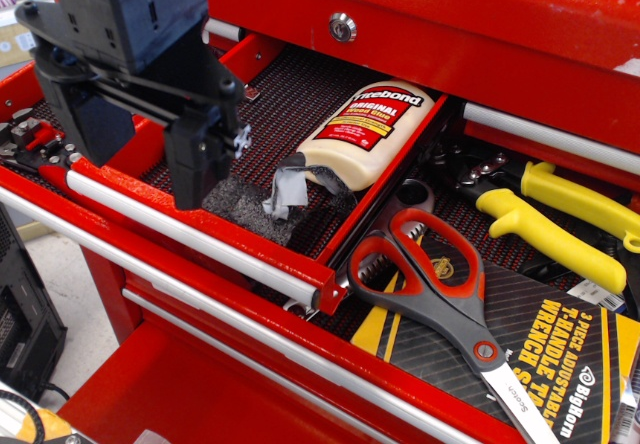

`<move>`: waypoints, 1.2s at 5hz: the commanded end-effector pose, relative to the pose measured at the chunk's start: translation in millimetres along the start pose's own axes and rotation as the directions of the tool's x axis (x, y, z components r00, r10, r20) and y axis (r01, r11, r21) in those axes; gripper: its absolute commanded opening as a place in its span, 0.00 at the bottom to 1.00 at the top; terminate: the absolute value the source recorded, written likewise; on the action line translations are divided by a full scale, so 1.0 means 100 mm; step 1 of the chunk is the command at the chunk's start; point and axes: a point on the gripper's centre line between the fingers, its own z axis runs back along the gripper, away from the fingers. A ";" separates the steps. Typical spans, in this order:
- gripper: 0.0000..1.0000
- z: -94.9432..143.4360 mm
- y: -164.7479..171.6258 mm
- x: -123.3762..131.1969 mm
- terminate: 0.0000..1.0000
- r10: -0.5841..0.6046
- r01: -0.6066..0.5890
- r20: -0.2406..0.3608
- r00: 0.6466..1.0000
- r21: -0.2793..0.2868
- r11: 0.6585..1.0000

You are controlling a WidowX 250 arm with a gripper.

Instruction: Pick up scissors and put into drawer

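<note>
While the gripper point(150, 154) is hanging open and empty over the drawer point(200, 232), I'm noting the scissors point(440, 299) lying well right, blades trailing away lower-right.

A cream bottle of Titebond wood glue point(368, 129) lies on its side on black ribbed matting, red label up and its base end pointing toward the front. Touching that base end is a crumpled grey scrap point(287, 190), possibly tape or cloth, though it is hard to tell. To the right of the glue bottle, past a red wall, yellow-handled snips point(545, 226) lie in a lower tray, and in front of them sits a black-and-yellow BigHorn wrench package point(560, 349); above the bottle, a round silver lock point(343, 27) is set in the red chest face.
</note>
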 end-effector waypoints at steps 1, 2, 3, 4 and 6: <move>1.00 0.00 0.00 0.00 0.00 0.000 0.000 0.000 1.000 0.000 1.000; 1.00 -0.01 -0.38 0.14 0.00 0.244 -0.244 -0.078 0.967 0.014 0.970; 1.00 -0.07 -0.81 0.28 0.00 0.470 -0.456 -0.070 0.880 0.154 0.876; 1.00 -0.24 -1.05 0.40 0.00 0.673 -0.656 -0.025 0.739 0.202 0.727; 1.00 -0.47 -1.39 0.47 0.00 0.703 -0.703 0.048 0.710 0.117 0.702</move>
